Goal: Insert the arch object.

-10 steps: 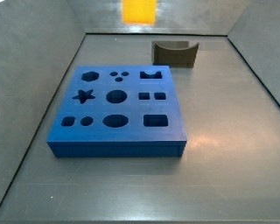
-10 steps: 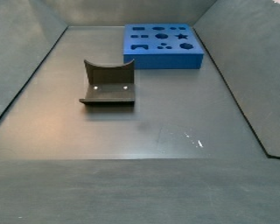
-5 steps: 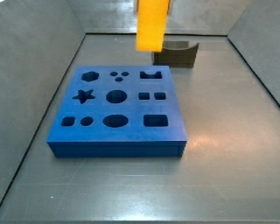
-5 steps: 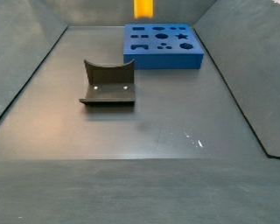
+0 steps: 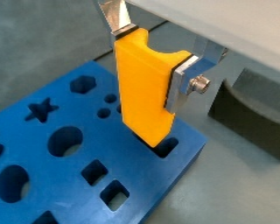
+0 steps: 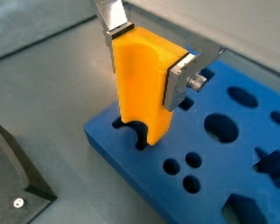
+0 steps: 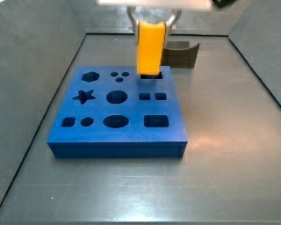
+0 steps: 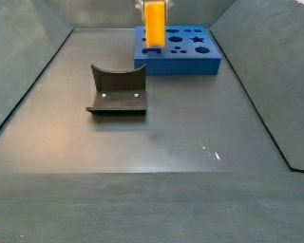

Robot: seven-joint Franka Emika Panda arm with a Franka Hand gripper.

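- Arch object (image 5: 146, 94): bright orange-yellow, elongated plastic block, smooth-sided.
- Upright, long axis vertical in both side views (image 7: 151, 51) (image 8: 154, 23).
- Clamped near its upper part between the silver fingers (image 6: 182, 72) of the gripper (image 6: 149, 45).
- Lower end right at a notched hole near the edge of the blue board (image 6: 201, 179); whether already inside, unclear.

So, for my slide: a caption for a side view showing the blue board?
Gripper holds the upright arch object over a corner hole of the blue board.
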